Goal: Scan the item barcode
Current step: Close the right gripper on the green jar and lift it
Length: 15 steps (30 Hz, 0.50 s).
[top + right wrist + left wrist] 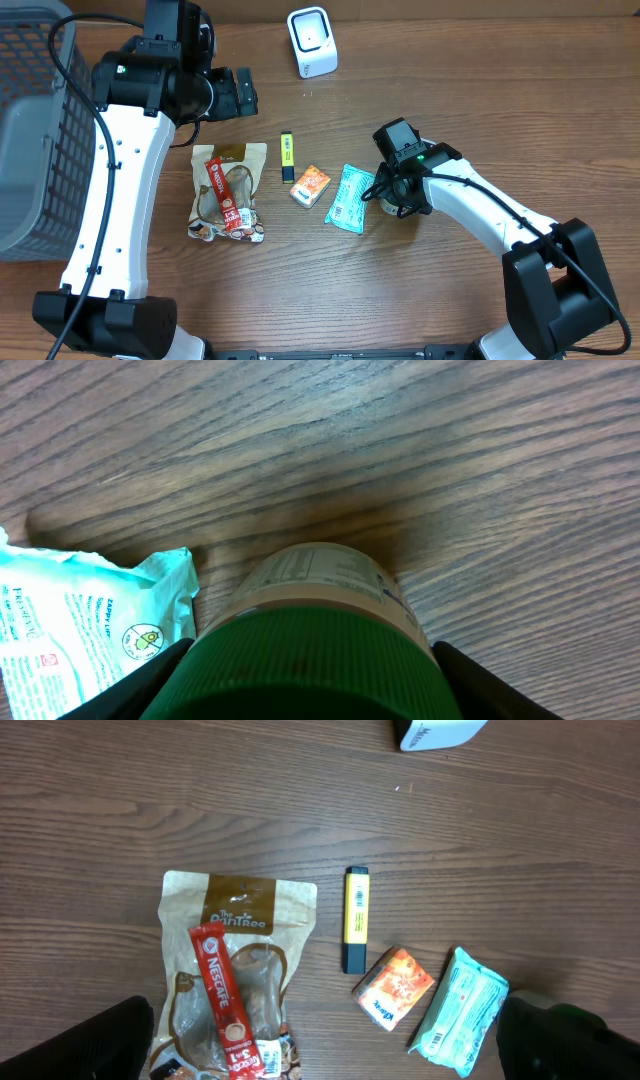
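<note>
right wrist view: the green-lidded jar point(310, 660) fills the lower centre of the frame, its pale label beyond the lid and the wood table point(450, 450) behind it.
right claw point(310, 695): one finger on each side of the green lid, close against it; cannot tell whether they clamp it.
teal packet point(349, 198): just left of the jar, right of centre in the overhead view.
orange packet point(310, 185): just left of the teal packet.
yellow marker point(287, 156): up and left of the orange packet.
snack bag point(228, 192): left of centre, with a red nescafe stick point(222, 190) lying on it.
scanner point(312, 42): top centre, well apart from the jar.
left claw point(330, 1040): fingers spread wide, upper left of the overhead frame.
basket point(35, 130): left edge.
</note>
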### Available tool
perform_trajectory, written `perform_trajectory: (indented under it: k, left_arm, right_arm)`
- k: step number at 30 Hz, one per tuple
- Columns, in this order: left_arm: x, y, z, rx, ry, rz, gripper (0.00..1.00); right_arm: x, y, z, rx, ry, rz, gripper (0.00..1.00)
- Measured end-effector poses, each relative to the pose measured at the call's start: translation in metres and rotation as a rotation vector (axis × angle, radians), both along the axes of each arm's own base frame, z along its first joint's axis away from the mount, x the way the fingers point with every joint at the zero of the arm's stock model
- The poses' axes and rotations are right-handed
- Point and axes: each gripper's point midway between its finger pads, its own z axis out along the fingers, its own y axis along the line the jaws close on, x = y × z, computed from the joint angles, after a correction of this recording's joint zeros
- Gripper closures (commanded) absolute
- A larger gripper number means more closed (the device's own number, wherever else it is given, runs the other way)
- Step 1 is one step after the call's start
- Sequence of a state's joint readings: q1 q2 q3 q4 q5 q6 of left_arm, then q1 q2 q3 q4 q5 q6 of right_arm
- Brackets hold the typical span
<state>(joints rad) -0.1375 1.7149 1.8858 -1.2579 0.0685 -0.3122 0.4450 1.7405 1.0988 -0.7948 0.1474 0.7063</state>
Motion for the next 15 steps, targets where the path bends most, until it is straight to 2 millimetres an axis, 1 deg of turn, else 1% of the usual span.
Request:
perform_trajectory:
  k: [4, 7, 11, 12, 15]
  left_arm:
    - [0.0, 0.0, 0.0, 0.0, 0.0, 0.0, 0.0]
    - [0.0, 0.0, 0.0, 0.0, 0.0, 0.0, 0.0]
    - [0.0, 0.0, 0.0, 0.0, 0.0, 0.0, 0.0]
    - [0.0, 0.0, 0.0, 0.0, 0.0, 0.001, 0.0]
    - [0.0, 0.0, 0.0, 0.0, 0.0, 0.001, 0.0]
  right_arm:
    - [0.0, 0.0, 0.0, 0.0, -0.001, 0.0, 0.3]
    - [0.0, 0.0, 0.0, -0.001, -0.002, 0.0, 0.24]
    - [-0.001, -0.001, -0.008, -0.009, 0.015, 0.0, 0.24]
    - [-0.002, -0.001, -0.011, -0.013, 0.024, 0.0, 0.25]
    - [-0.003, -0.001, -0.018, -0.018, 0.037, 0.0, 0.32]
